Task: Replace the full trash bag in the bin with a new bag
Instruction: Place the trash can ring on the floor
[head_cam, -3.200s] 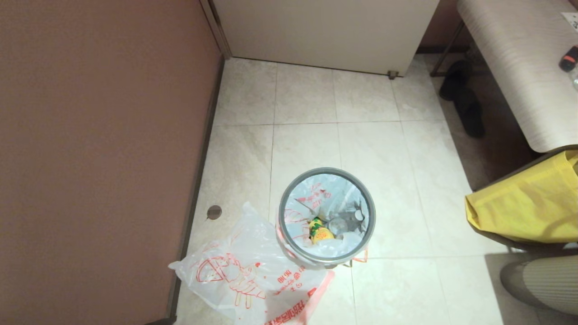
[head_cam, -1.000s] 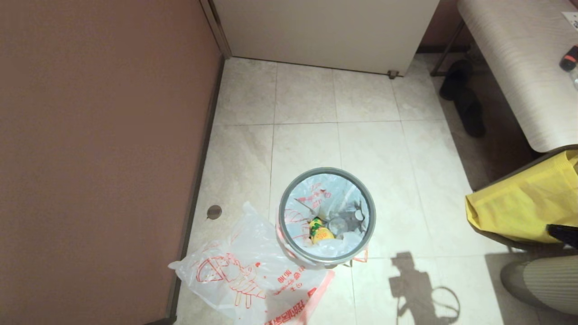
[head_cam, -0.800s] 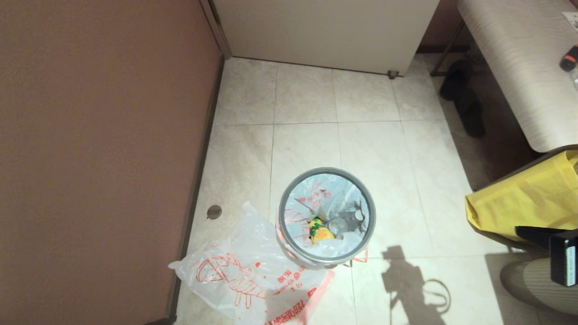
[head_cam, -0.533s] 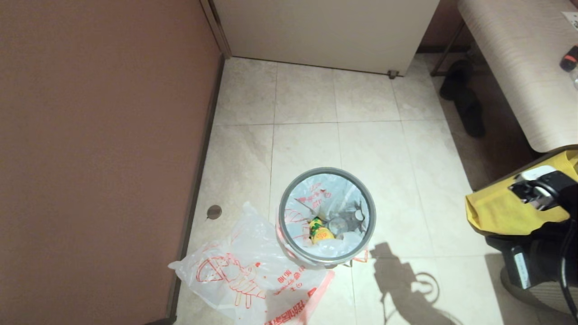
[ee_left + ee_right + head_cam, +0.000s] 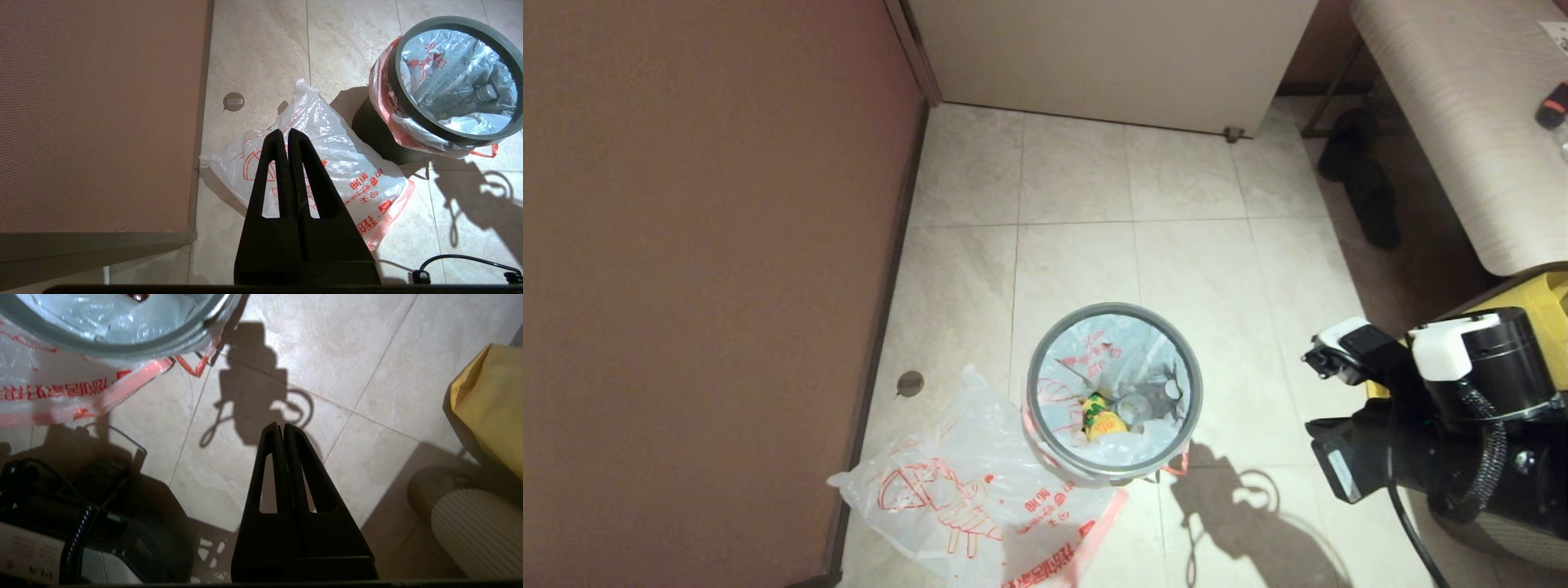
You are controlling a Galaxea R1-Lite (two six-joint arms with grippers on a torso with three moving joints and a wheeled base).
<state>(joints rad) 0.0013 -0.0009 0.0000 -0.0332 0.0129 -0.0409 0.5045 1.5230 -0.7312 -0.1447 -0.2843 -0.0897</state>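
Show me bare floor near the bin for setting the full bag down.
Bare tiles lie beyond the bin, toward the white panel, and between bin and yellow bag. Crowded: the new bag covers the floor at the bin's left, by the wall; the right gripper hovers on its right.

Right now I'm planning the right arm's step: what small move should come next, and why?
Probably open the right gripper and bring it toward the bin. It is shut and empty above bare floor, beside the bin, while the full trash bag sits pinned under the rim ring. The left gripper is parked, shut, above the new bag.
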